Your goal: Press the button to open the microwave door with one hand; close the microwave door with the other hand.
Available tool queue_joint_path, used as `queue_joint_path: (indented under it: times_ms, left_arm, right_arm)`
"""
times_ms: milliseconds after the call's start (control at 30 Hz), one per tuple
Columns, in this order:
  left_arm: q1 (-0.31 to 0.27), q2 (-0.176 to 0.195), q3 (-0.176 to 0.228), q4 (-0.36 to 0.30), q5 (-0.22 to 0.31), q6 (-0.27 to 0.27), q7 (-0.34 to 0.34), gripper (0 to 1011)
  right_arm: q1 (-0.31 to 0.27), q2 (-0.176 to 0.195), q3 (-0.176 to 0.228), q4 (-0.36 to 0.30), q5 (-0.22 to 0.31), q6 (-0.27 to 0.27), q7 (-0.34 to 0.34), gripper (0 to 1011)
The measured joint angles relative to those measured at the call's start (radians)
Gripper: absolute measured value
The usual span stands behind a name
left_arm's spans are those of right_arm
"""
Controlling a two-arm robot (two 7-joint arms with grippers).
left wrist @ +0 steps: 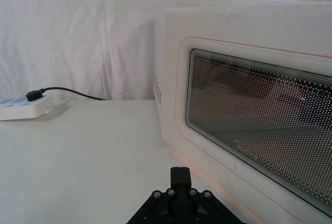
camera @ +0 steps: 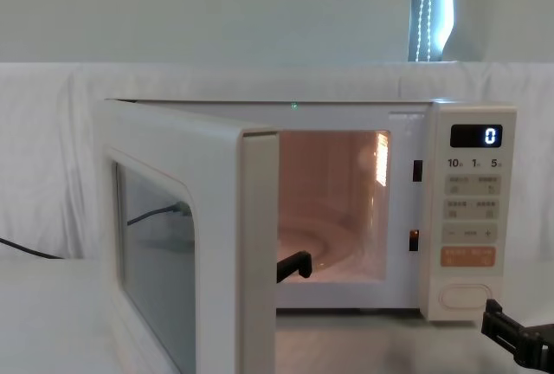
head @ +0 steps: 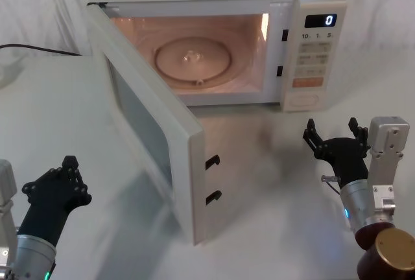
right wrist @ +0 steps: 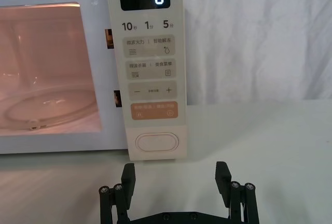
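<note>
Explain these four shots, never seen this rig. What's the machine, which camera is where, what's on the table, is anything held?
It is a two-armed robot facing a microwave on a white table. The head picture looks down from above; the chest picture looks across the table from lower down; the other two come from cameras on each wrist.

The microwave door stands swung open, the lit inside showing the glass turntable. The right hand hovers open in front of the control panel, short of the wide cream button. The left hand waits low on the door's outer side, by its window. Neither hand holds anything. A power strip with a black cable lies at the far left.
</note>
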Motion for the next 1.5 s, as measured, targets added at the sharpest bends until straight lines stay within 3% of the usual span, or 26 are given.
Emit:
queue_joint_path:
  times_ms: [633, 1133, 1500]
  left_arm:
    - [-0.003, -0.010, -0.008, -0.015, -0.005, 0.000, -0.027, 0]
    - [-0.001, -0.031, -0.038, -0.124, 0.024, -0.012, -0.086, 0]
    - [-0.061, -0.024, -0.030, -0.130, 0.027, -0.003, -0.133, 0]
  right_arm:
    - [0.000, 0.000, 0.000, 0.000, 0.000, 0.000, 0.000, 1000]
    - [0.000, 0.000, 0.000, 0.000, 0.000, 0.000, 0.000, 1000]
    - [0.000, 0.000, 0.000, 0.000, 0.000, 0.000, 0.000, 1000]
